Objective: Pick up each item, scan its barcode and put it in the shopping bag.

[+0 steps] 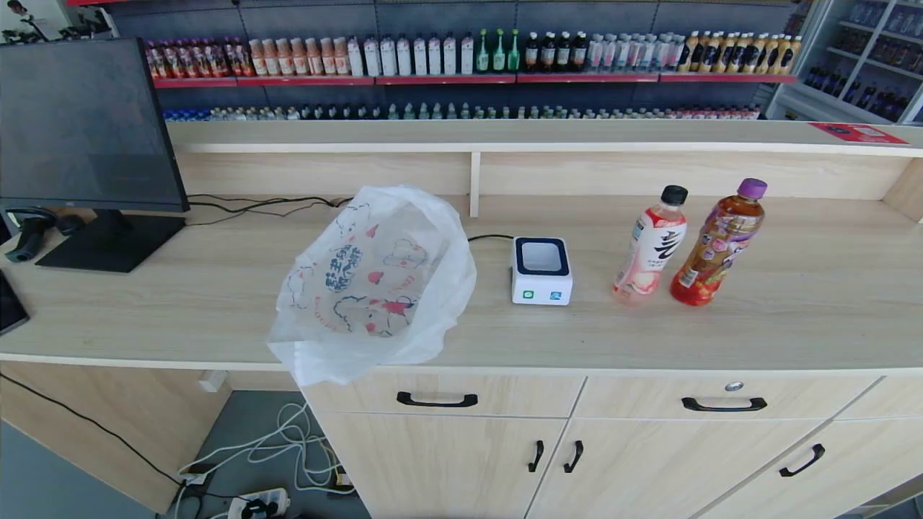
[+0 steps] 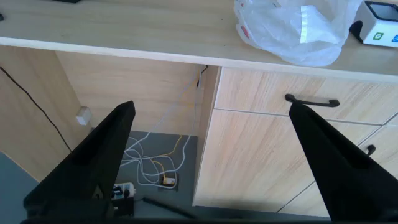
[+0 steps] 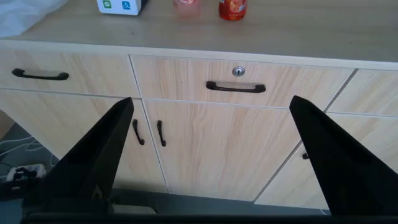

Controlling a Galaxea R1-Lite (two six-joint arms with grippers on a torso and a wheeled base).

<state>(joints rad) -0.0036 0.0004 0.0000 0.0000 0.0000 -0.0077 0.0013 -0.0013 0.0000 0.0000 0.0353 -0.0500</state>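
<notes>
Left pincer [image 2: 211,106] spread facing bag [image 2: 292,28], right pincer [image 3: 211,99] spread facing drawer [image 3: 180,78]

Bright, even indoor light; only soft, faint shadows on the counter [image 1: 793,303]. Head view bows at edges. Dull sheen on the monitor [image 1: 86,122].

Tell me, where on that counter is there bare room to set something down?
The counter is bare between the monitor and the bag, and from the red bottle to the right end. It is tight where the bag sits close to the scanner, and between the pink bottle and the red one.
</notes>
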